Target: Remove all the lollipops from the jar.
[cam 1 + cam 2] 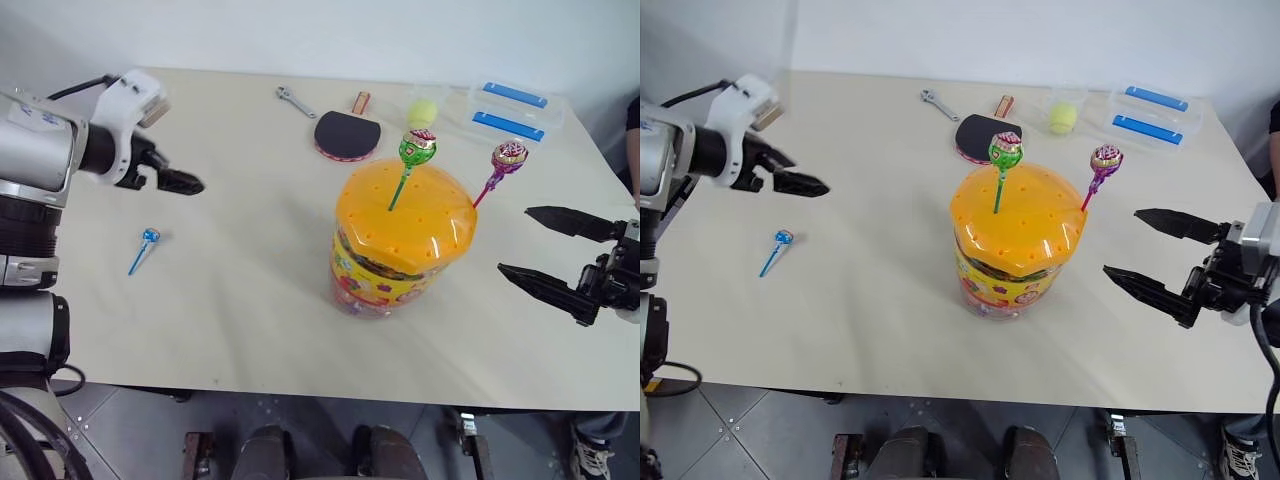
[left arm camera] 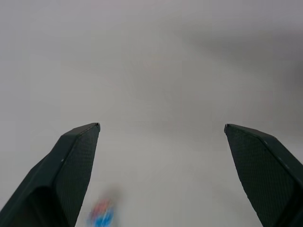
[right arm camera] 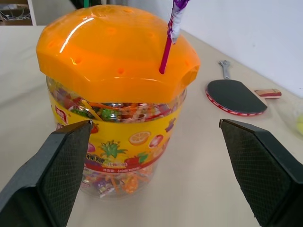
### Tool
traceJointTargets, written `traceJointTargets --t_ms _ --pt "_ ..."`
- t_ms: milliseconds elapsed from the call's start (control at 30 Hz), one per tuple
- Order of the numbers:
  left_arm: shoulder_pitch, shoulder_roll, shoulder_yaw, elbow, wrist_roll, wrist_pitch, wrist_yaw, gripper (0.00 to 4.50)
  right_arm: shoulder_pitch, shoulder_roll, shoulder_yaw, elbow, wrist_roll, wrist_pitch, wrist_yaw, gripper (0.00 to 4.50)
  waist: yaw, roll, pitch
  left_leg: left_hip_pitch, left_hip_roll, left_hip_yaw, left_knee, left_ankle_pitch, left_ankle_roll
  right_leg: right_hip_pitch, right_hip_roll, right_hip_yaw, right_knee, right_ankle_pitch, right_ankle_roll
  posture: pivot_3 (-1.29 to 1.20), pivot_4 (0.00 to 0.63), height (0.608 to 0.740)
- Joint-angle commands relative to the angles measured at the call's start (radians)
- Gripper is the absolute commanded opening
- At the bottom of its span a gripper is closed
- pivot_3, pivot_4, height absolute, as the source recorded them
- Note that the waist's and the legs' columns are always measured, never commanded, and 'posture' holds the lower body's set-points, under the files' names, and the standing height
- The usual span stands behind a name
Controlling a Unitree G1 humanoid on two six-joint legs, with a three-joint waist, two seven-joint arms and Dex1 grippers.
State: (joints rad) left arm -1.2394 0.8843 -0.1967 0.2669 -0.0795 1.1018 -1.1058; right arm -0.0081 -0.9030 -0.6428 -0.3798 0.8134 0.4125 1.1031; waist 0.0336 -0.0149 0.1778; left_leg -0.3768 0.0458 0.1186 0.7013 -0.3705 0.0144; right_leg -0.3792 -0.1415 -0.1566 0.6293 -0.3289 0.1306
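beige table [image 1: 250,320] against a white wall [image 1: 350,40]; grey tiled floor [image 1: 130,430].

A robot test room, it seems. A plain pale worktop [image 1: 250,330] stands against a bare white wall on grey floor tiles. Scattered on it are unrelated props: wrench [image 1: 295,100], table-tennis paddle [image 1: 345,133], clear boxes [image 1: 510,112].

Green lollipop [image 1: 417,147] and purple lollipop [image 1: 509,156] stand in the jar [image 1: 400,240]'s orange lid; blue lollipop [image 1: 144,248] lies on the table.
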Motion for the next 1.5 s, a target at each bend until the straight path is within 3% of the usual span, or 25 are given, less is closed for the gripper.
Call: traceJointTargets --t_ms 33,200,367,600,867,1000,1367,1400,1500 --pt "-0.003 -0.104 0.145 -0.074 -0.151 -0.149 -0.033 4.47 0.01 -0.016 -0.051 -0.011 0.018 -0.019 0.029 4.5 0.002 0.0 0.0 0.0 0.0 0.0 0.001 0.0 0.0 0.0 0.0 0.0 0.0 0.0 0.0 0.0 0.15 0.74" --pt "0.095 -0.292 0.3 -0.11 -0.38 -0.421 -0.174 4.47 0.04 -0.007 -0.102 -0.038 0.064 -0.012 0.075 4.5 -0.005 0.002 -0.001 0.0 0.0 0.0 0.001 0.0 0.0 0.0 0.0 0.0 0.001 0.0 0.0 0.0 0.15 0.74" --pt "0.12 -0.395 0.285 -0.083 -0.498 -0.536 -0.337 4.47 0.095 0.004 -0.16 -0.083 0.106 -0.003 0.095 4.5 -0.007 0.002 -0.001 0.0 0.0 0.0 0.001 0.0 0.0 0.0 0.0 -0.001 0.0 0.0 0.0 0.0 0.15 0.74" --pt "0.118 -0.471 0.187 -0.048 -0.508 -0.586 -0.445 4.47 0.136 0.031 -0.196 -0.135 0.164 -0.007 0.081 4.5 0.006 0.002 -0.001 0.0 -0.001 -0.001 0.003 0.0 0.001 0.002 0.0 -0.001 0.0 0.0 0.0 0.0 0.15 0.74" --pt "0.063 -0.545 0.084 0.062 -0.434 -0.655 -0.432 4.47 0.146 0.063 -0.213 -0.166 0.21 -0.02 0.036 4.5 0.015 0.002 -0.001 0.0 -0.001 -0.001 0.005 -0.001 0.001 0.003 0.0 0.0 0.0 0.0 0.0 0.0 0.15 0.74" --pt "0.029 -0.573 0.09 0.106 -0.436 -0.68 -0.419 3.65 0.154 0.077 -0.204 -0.177 0.203 -0.027 0.014 4.5 0.017 0.002 -0.001 0.0 -0.001 -0.001 0.005 -0.001 0.001 0.003 0.0 0.0 0.0 0.0 0.0 0.0 0.15 0.74" --pt "-0.059 -0.616 0.117 0.215 -0.421 -0.738 -0.374 0.21 0.162 0.086 -0.198 -0.184 0.192 -0.042 -0.023 4.5 0.017 0.002 -0.001 0.0 -0.001 -0.001 0.005 -0.001 0.001 0.003 0.0 0.0 0.0 0.0 0.0 0.0 0.15 0.74" --pt "-0.074 -0.618 0.126 0.228 -0.421 -0.745 -0.366 0.03 0.162 0.083 -0.198 -0.182 0.19 -0.041 -0.026 4.5 0.017 0.002 -0.001 0.0 -0.001 -0.001 0.005 -0.001 0.001 0.003 0.0 0.0 0.0 0.0 0.0 0.0 0.15 0.74" --pt "-0.12 -0.618 0.158 0.261 -0.425 -0.766 -0.344 0.03 0.16 0.076 -0.198 -0.175 0.183 -0.039 -0.029 4.5 0.018 0.002 -0.001 0.0 -0.001 -0.001 0.005 -0.001 0.001 0.003 0.0 -0.001 0.0 0.0 0.0 0.0 0.15 0.74"
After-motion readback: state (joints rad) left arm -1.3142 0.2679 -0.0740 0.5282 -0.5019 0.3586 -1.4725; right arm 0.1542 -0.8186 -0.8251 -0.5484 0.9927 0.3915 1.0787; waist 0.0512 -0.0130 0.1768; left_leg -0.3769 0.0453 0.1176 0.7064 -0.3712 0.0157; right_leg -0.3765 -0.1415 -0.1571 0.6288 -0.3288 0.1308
